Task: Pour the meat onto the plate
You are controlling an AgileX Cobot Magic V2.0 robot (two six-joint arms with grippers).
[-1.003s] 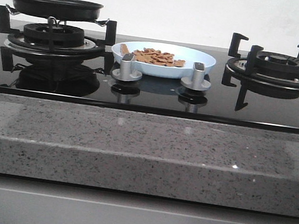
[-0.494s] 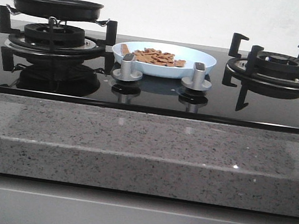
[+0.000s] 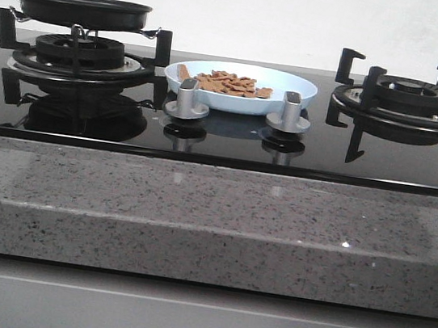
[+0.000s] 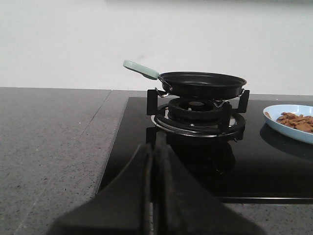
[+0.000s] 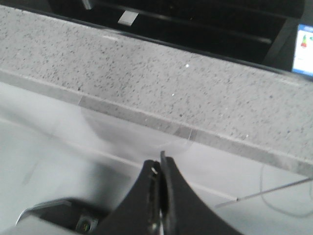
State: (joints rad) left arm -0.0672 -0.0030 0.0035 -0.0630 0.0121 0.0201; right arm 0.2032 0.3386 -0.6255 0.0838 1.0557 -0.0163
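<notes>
You are looking at a glass-topped gas hob behind a speckled stone counter edge. The meat (image 3: 229, 83), a heap of thin orange-brown slices, lies on the pale blue plate (image 3: 295, 83), which sits on the glass between the two burners, just behind two silver knobs (image 3: 187, 99). The black frying pan (image 3: 81, 9) rests level on the left burner and looks empty, so the pour appears not yet done, with the meat still on the plate.

The front view shows neither arm. The left wrist view shows the left gripper (image 4: 155, 188) with its fingers pressed together on nothing, well short of the pan, whose pale green handle shows whole here. The right wrist view shows the right gripper (image 5: 159, 196) likewise closed and empty, low in front of the counter edge.
</notes>
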